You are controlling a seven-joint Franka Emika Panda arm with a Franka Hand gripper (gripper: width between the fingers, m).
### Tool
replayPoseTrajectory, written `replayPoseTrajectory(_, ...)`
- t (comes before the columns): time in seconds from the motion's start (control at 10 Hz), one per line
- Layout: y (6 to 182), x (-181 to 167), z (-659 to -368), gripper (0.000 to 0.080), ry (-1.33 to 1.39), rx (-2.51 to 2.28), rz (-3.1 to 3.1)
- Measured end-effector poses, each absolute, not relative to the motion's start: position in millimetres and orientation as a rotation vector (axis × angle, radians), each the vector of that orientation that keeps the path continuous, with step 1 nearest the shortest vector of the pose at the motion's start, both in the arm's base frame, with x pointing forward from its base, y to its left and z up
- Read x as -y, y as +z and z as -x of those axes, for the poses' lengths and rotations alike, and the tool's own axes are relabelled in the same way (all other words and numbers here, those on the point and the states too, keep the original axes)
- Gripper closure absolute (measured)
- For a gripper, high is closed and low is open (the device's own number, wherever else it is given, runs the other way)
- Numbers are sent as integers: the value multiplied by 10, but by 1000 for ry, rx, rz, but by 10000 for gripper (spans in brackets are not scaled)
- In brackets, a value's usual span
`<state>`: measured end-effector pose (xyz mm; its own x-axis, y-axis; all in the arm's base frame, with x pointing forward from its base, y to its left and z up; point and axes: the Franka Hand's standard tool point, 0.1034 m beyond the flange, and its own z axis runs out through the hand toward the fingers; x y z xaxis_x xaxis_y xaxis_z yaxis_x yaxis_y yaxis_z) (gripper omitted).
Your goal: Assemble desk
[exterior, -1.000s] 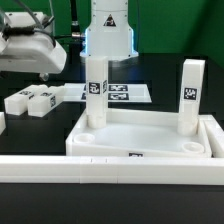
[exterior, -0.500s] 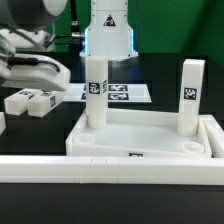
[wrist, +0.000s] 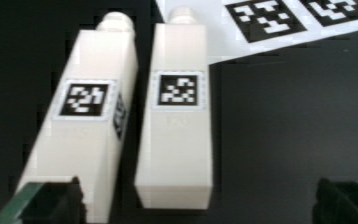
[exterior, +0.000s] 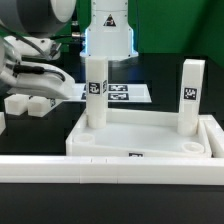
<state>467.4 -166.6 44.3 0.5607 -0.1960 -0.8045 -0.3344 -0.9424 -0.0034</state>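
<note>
The white desk top (exterior: 140, 136) lies in the middle with its rim up. Two white legs (exterior: 95, 92) (exterior: 190, 95) stand upright in its far sockets. Two more legs (exterior: 22, 104) lie side by side on the table at the exterior view's left. My gripper (exterior: 40, 90) hangs just above them, open and empty. In the wrist view the two lying legs (wrist: 87, 115) (wrist: 176, 110) show their tags. My gripper (wrist: 202, 205) has its jaws wide apart around the end of one leg, and one fingertip (wrist: 51, 200) is over the other leg's end.
The marker board (exterior: 122, 92) lies behind the desk top and shows in the wrist view (wrist: 282, 20). A long white border rail (exterior: 100, 168) runs along the front and turns back at the exterior view's right (exterior: 216, 135).
My arm has swung toward the exterior view's right and come down over the two lying legs, now covering part of them. The desk top and standing legs have not moved.
</note>
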Motion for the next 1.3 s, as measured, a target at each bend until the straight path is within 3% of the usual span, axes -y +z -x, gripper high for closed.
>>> replayPoseTrajectory(1.3,287,1580,-4641,150,1325,-459,2644)
